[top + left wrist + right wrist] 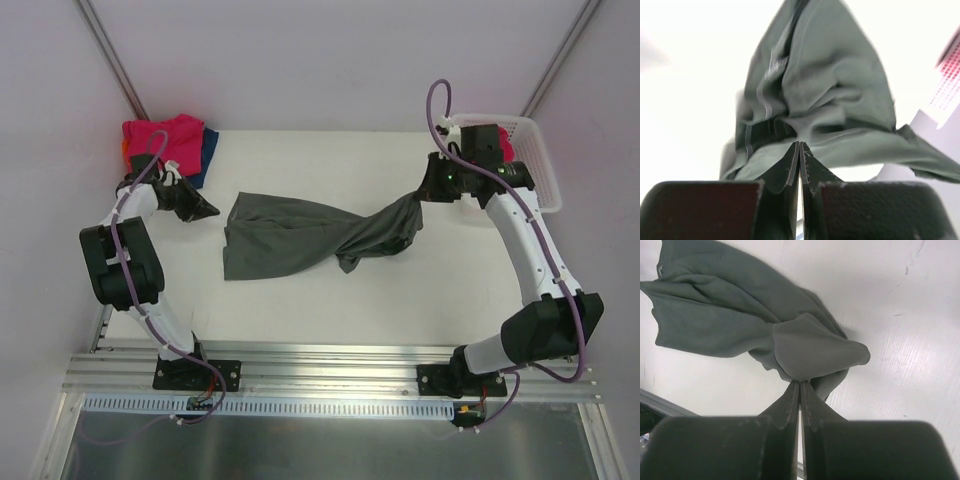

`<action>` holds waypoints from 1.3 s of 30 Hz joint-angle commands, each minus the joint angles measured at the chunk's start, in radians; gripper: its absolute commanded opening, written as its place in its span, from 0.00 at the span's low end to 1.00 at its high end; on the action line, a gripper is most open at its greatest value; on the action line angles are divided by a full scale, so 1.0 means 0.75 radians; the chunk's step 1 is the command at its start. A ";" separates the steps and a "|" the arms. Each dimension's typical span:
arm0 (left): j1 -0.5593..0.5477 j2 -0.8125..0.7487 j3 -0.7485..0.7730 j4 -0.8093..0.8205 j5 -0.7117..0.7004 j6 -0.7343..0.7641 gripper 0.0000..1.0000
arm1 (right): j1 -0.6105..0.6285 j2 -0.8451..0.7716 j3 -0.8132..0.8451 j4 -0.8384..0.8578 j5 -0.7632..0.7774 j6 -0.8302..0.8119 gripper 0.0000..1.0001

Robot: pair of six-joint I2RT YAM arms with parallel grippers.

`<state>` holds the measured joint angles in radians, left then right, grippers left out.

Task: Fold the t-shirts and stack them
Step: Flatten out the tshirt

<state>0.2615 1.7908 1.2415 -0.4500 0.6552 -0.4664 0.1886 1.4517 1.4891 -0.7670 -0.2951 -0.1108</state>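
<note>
The left fingers [786,172] are shut on nothing and the right fingers [790,402] are clamping fully shut on one end of the dark grey t-shirt [290,235], which is lying twisted and unfolded mid-frame on the bench [400,300], while the coloured t-shirts [165,135] are sitting piled at upper left, so folding of this one appears to be only beginning.

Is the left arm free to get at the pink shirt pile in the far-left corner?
Probably yes: the pink shirt pile lies close by, unblocked, and the left gripper is shut on nothing.
</note>
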 commanded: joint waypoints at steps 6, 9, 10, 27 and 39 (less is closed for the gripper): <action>0.024 -0.083 0.240 -0.010 0.075 0.120 0.00 | -0.092 0.120 0.266 0.078 0.064 -0.075 0.01; 0.024 -0.077 0.337 -0.026 0.073 0.137 0.00 | -0.114 0.181 0.399 0.070 0.062 -0.083 0.01; 0.024 -0.079 0.359 -0.034 0.077 0.137 0.00 | -0.114 0.204 0.442 0.069 0.062 -0.083 0.01; -0.246 -0.165 -0.211 -0.073 0.069 0.100 0.77 | -0.096 0.171 0.309 0.096 -0.007 -0.020 0.01; -0.302 0.013 -0.068 -0.048 0.039 0.098 0.49 | -0.098 0.114 0.248 0.098 0.005 -0.026 0.01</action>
<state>0.0593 1.7805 1.1599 -0.4862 0.6941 -0.4011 0.1127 1.6016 1.6798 -0.7177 -0.2771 -0.1375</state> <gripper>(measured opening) 0.493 0.012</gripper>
